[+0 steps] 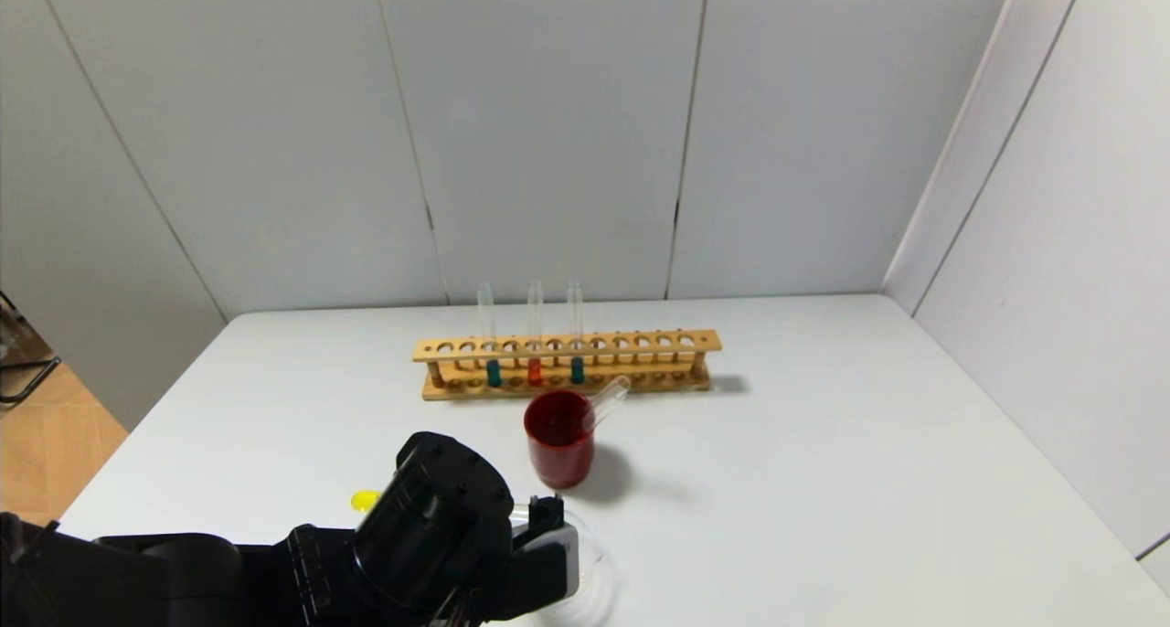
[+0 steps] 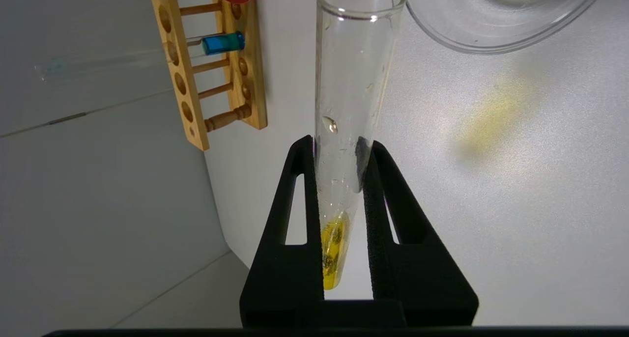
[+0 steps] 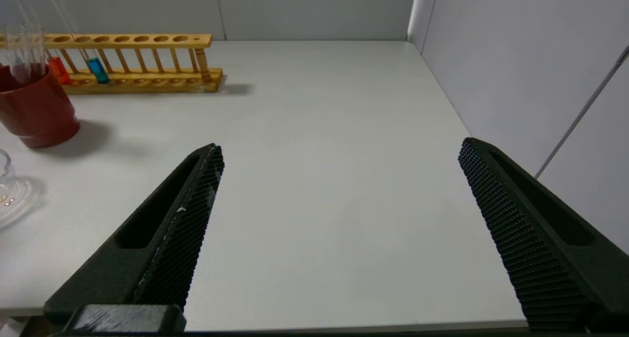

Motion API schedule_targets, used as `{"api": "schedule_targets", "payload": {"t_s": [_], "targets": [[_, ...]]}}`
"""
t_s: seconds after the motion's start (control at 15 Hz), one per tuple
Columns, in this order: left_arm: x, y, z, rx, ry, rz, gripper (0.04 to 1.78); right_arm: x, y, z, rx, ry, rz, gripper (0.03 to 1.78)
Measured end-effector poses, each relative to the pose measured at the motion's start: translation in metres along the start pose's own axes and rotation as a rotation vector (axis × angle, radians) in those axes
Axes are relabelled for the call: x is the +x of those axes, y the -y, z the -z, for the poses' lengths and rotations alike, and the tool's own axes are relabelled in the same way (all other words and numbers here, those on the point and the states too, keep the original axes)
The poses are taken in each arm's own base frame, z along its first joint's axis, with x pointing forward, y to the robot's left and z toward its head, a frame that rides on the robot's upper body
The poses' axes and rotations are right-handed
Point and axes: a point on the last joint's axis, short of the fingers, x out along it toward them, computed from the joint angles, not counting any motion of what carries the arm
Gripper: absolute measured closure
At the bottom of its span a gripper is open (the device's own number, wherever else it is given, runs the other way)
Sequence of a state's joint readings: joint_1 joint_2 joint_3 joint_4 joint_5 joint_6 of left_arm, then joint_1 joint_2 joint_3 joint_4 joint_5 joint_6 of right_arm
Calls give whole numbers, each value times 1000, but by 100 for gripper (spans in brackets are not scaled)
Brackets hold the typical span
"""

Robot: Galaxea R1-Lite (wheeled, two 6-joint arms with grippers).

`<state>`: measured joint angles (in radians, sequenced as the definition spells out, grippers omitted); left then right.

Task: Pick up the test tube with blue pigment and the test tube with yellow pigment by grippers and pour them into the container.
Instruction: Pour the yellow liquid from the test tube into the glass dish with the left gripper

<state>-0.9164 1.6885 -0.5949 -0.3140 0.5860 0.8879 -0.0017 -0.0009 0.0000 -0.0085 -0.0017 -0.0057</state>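
I'm watching the left gripper [image 2: 344,180] clamping the test tube with yellow pigment [image 2: 351,106], both fingers [image 2: 297,214] pressing the glass around the middle of its body, well above the round bottom. The yellow liquid is sitting between the fingers and partly hiding behind them. The tube is lying tilted near level, its open mouth reaching to the rim of the container [image 2: 491,37], which is running off the edge of the left wrist view, so I can't tell whether anything is in it. From the head view I'm seeing only the tube's yellow tip [image 1: 365,500] poking out beside the round black wrist; the wrist is covering the rest of the tube and most of the clear container [image 1: 594,577] at the near edge of the table [image 1: 823,481].

The right gripper [image 3: 339,234] is hanging with its fingers spread wide and nothing between them, over bare table well right of the glassware; it isn't showing in the head view.

Farther back, a dark red cup [image 1: 559,437] is standing with an empty-looking clear tube [image 1: 608,400] leaning out of it. Behind it the wooden rack [image 1: 567,364] is holding three upright tubes: a test tube with blue pigment [image 1: 492,334], a red-orange tube [image 1: 535,334] in the middle, and a second blue tube [image 1: 576,334]. I'm making out no labels or writing anywhere.
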Motion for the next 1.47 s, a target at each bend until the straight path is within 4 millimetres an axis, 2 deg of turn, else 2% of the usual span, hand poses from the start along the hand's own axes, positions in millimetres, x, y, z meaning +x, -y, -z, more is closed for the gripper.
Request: {"api": "schedule_targets", "payload": {"t_s": [0.33, 0.73, 1.47], "targets": [[3, -2, -3, 43, -39, -34, 152, 0, 0, 0, 0, 0, 0, 7], [19, -3, -9, 42, -46, -15, 152, 0, 0, 0, 0, 0, 0, 7], [23, -6, -1, 189, -78, -3, 152, 0, 0, 0, 0, 0, 0, 7]]}}
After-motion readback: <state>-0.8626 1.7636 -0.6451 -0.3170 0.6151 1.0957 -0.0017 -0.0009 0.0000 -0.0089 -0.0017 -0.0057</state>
